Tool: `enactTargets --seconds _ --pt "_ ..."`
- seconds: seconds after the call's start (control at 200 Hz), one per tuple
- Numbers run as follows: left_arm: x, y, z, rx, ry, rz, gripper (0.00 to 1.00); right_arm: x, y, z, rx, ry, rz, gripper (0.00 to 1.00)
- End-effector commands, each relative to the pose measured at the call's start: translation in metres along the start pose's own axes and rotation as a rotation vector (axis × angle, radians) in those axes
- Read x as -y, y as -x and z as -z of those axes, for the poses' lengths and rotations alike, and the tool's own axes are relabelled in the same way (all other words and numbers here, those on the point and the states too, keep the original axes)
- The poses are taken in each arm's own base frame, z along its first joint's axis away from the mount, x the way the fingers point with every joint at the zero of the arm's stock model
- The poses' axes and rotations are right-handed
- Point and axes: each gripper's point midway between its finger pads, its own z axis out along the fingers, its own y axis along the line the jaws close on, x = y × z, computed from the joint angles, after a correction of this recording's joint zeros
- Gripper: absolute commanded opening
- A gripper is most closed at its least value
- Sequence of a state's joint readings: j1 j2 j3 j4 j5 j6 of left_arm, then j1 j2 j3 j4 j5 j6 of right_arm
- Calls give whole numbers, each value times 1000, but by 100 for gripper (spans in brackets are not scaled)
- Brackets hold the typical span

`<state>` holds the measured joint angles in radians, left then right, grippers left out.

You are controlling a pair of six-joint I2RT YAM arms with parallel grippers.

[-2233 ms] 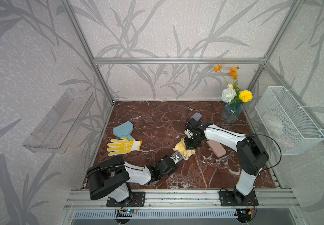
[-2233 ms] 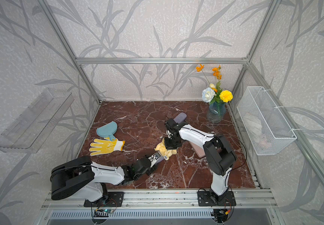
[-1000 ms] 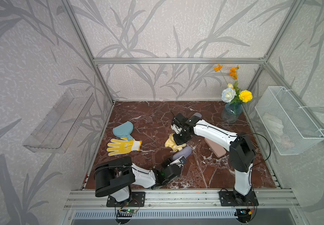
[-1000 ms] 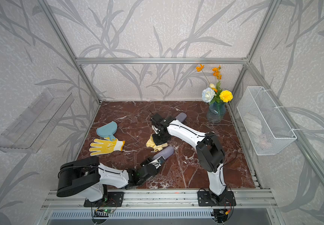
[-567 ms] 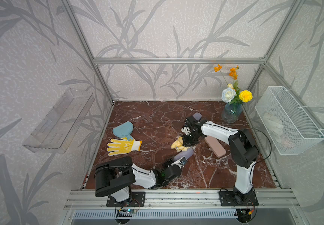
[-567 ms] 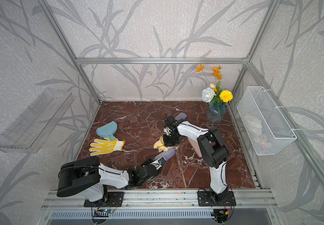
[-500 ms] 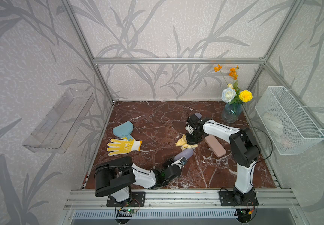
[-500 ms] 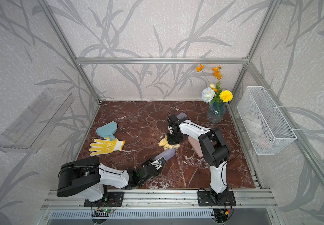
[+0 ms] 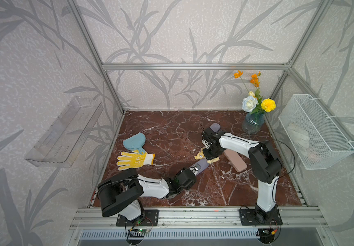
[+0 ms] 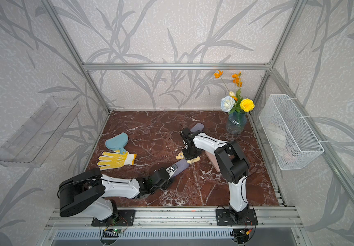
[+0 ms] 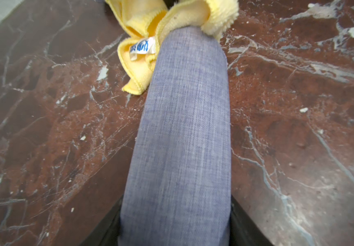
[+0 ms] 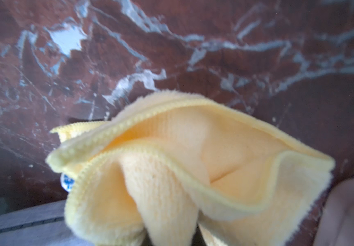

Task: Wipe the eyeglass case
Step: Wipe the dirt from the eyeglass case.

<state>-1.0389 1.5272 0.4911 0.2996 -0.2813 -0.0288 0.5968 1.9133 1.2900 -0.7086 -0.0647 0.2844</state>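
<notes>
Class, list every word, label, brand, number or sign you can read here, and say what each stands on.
On the white tag of the yellow cloth: blue print, too blurred to read.
On the blue-grey eyeglass case: no text visible.
Nothing else in any view carries readable writing.

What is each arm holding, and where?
Left gripper holds the blue-grey eyeglass case by one end; right gripper pinches the bunched middle of the yellow cloth.

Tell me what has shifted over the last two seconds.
The right claw, shut on the yellow cloth, swept toward the glove, then back onto the eyeglass case tip. The left claw still grips the case. Glove, pink case, vase unmoved.
</notes>
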Motion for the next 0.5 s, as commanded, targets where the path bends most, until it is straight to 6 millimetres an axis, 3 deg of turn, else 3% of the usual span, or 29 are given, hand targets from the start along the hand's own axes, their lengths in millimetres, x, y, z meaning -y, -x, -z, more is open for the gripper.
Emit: enactTargets --seconds 0.0,0.225,0.255,0.495 --pt "-11 -26 -7 -153 28 81 5 -37 -72 6 -209 181 -83 0" --pt "-13 -26 -9 -223 7 146 3 -58 -92 14 -200 300 -277 0" --pt "-13 -27 -9 -227 6 155 3 -60 -90 23 -174 323 -317 0" --pt "-17 -27 -6 -232 0 202 3 -41 -90 37 -157 369 -421 0"
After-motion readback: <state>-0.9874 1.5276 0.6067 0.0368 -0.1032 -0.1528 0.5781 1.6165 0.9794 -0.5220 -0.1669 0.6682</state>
